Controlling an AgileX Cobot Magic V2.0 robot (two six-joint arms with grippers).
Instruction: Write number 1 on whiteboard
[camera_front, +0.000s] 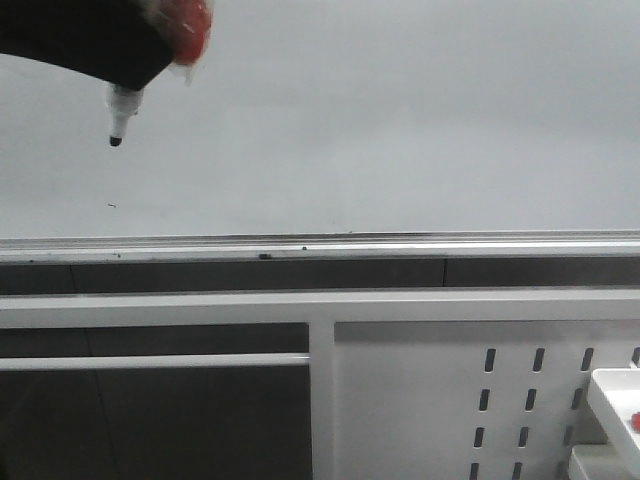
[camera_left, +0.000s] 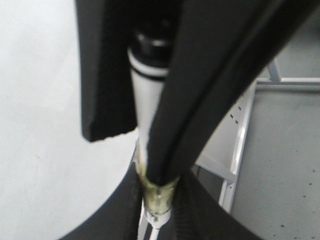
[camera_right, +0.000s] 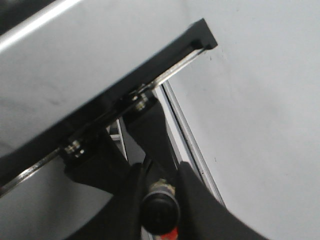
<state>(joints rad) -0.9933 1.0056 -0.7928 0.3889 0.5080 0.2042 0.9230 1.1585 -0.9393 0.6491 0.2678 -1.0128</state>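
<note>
The whiteboard bears no number 1 yet, only a tiny speck. A marker hangs tip-down at its upper left, clamped in the left gripper. Whether the right gripper grips anything, I cannot tell.

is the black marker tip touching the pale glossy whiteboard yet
Cannot tell. The front view shows the white marker's black tip in front of the pale grey glossy whiteboard, with no stroke there, but no view shows a gap or contact edge-on.
</note>
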